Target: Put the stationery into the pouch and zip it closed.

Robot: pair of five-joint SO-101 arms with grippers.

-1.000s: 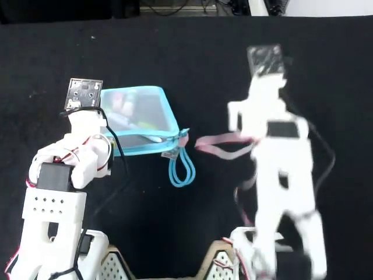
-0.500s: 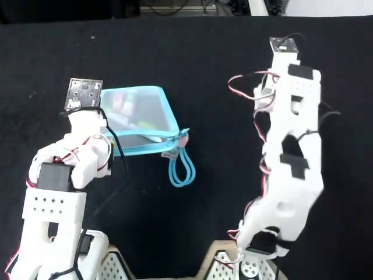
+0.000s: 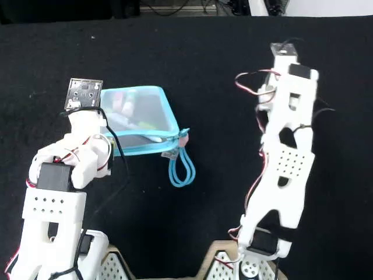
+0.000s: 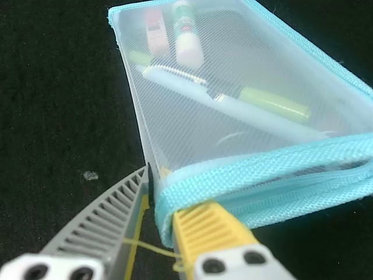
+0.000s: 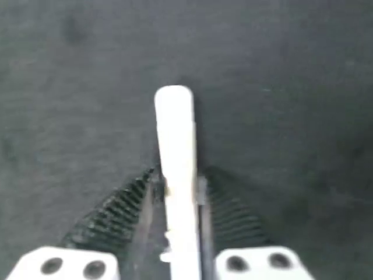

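A light-blue mesh pouch [image 3: 140,116] lies left of centre, with pens, a glue stick and a pink item visible through the mesh [image 4: 233,99]. Its zipper edge [image 4: 274,175] faces the arms' bases, and a blue cord loop [image 3: 182,169] hangs from the right end. My left gripper [image 4: 160,213] is shut on the pouch's near-left corner. My right arm [image 3: 285,146] stretches toward the far right of the table. There my right gripper [image 5: 175,178] is shut on a white stick-shaped item [image 5: 173,116], held over bare black cloth.
Black cloth [image 3: 221,70] covers the whole table. Both arm bases [image 3: 233,262] stand at the near edge. Cables and equipment lie past the far edge [image 3: 192,7].
My right arm moved a little further right and down close to the table and has settled there. The left arm and pouch stayed still.
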